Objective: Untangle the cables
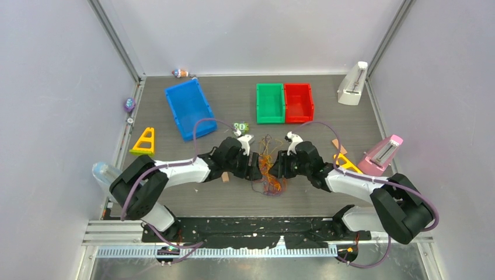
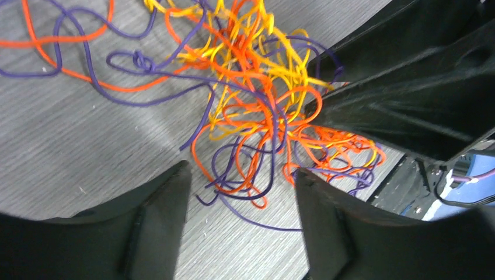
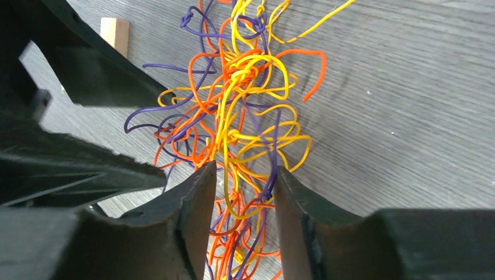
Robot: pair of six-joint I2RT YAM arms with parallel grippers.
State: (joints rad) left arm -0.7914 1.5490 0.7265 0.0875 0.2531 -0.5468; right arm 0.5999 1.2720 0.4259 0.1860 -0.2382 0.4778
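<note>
My right gripper [image 3: 245, 175] has its fingers narrowly apart, straddling a bunch of strands, ready to pinch. The left gripper [image 2: 242, 175] stands wider astride the opposite edge, I judge for a pull from both sides. The cables [image 1: 269, 170] lie knotted on the table [image 1: 233, 99], between the two arms.

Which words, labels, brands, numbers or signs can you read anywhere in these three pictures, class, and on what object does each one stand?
No text can be read in any view.
green card: printed marks, too small to read.
white metronome: any scale is too small to read.
pink metronome: any scale is too small to read.
cables: no lettering shows in either wrist view.
</note>
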